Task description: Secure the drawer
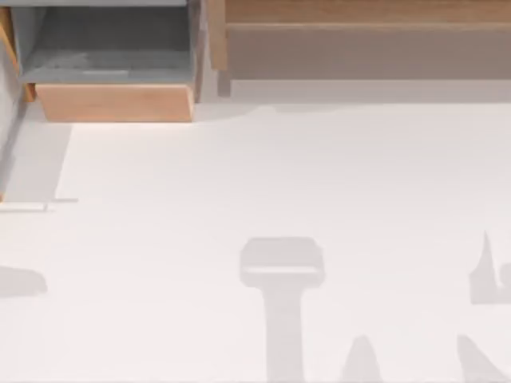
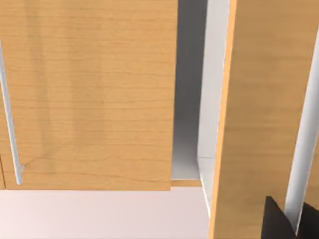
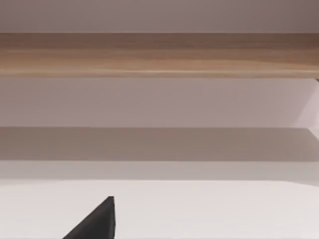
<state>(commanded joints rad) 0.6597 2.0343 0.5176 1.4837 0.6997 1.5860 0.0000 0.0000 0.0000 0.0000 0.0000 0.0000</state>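
Top view showed the drawer [image 1: 112, 102] open at upper left; rigid, probably easy-sliding, best pushed mid-panel. Either gripper's finger state: cannot tell.

Rendered simulation scene, not real room. Flat white floor [image 1: 279, 183] with no texture, clean soft shadows cast on it. Furniture at far edge: wooden shelf unit [image 1: 367, 40] with beige-grey face, plus drawer [image 1: 112, 100] with light-orange wood front and grey inside. Uniform, repeating wood grain on panels in left wrist view. Bare test-bench setup; no household or workshop clutter to place it further.
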